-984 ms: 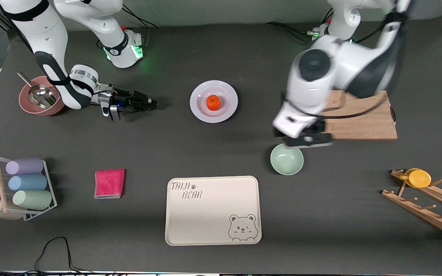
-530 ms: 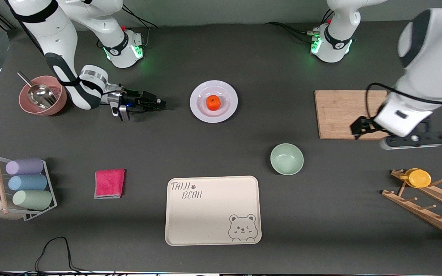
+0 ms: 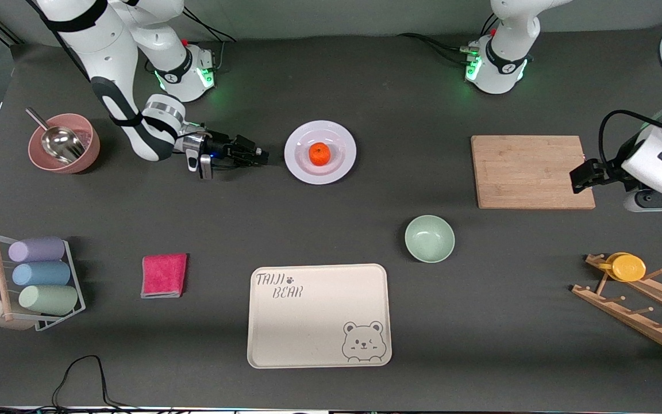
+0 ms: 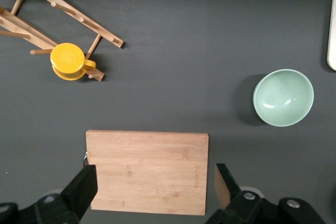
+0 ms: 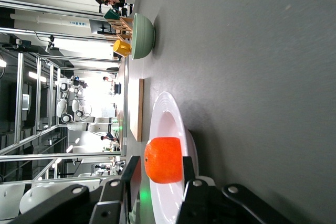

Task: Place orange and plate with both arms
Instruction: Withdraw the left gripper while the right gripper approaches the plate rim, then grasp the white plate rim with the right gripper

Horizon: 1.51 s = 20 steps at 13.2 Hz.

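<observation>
Toward the right arm's end of the table: right gripper (image 3: 255,154), low over the tabletop and lying nearly level, aimed at the plate (image 3: 293,156) and just short of its rim. Fingers apart, nothing between them; in the right wrist view, the orange (image 5: 163,159) framed in the gap, farther off.

Mid-table: plate flat on the tabletop, hollow upward, with the orange resting in its centre (image 3: 320,153). Nearer to the front camera, well apart from it: green bowl (image 3: 429,238) and beige bear tray (image 3: 318,315).

Toward the left arm's end: left gripper (image 4: 155,184), up over the cutting board (image 3: 529,171) at its edge, fingers spread wide and empty. Still drawing up and away, well apart from plate and fruit.

Likely trouble from here:
- Coming in too low and butting the rim rather than straddling it would probably skid the glossy plate toward the left arm's end.
- Pinching only the thin rim and lifting from one edge could tip the plate and send the orange rolling off.
- Closing on the round fruit off-centre may squirt it out of the fingers.

As for heading: no long axis on either thing. Plate round and level, facing straight up. Orange near-spherical; cannot tell which way its stem end faces.
</observation>
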Motion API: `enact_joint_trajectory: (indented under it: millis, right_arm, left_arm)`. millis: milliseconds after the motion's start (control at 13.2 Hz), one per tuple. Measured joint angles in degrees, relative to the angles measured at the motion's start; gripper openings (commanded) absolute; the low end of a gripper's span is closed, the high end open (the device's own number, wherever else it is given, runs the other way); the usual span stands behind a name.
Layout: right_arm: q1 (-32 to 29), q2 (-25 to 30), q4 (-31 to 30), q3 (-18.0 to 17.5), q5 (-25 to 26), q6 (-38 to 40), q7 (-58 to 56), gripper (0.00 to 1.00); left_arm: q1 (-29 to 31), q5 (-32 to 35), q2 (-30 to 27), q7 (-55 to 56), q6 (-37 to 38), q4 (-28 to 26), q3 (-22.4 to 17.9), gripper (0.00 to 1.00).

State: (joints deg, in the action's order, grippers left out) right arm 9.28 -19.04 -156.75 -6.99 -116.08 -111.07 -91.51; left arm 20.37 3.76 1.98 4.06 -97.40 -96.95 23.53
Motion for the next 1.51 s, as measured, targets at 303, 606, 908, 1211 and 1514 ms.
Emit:
enact_joint_trajectory:
  millis: [303, 606, 908, 1211, 1514]
  right_arm:
    - [1.2, -2.8, 1.7, -1.9, -3.4, -1.4, -4.1, 0.38]
    - [1.7, -6.0, 3.0, -2.0, -5.9, -1.4, -7.0, 0.38]
    - [2.4, -6.9, 4.0, -3.1, -8.1, -1.3, -7.5, 0.38]
    - [2.4, -7.4, 4.5, -5.0, -10.2, -1.3, -7.7, 0.38]
    - [2.4, -8.2, 5.2, -6.2, -11.0, -1.4, -7.8, 0.16]
  left_arm:
    - [0.5, -0.2, -1.4, -4.2, 5.4, 0.1, -1.8, 1.0]
    - [0.3, -0.7, -1.4, -5.9, 5.1, -1.1, -1.3, 1.0]
    - [0.3, -1.1, -1.4, -6.5, 4.2, -2.6, -1.2, 1.0]
    - [0.3, -1.1, -1.4, -7.4, 4.2, -3.0, -1.2, 1.0]
    - [0.3, -1.1, -1.4, -7.8, 4.3, -3.1, -1.4, 1.0]
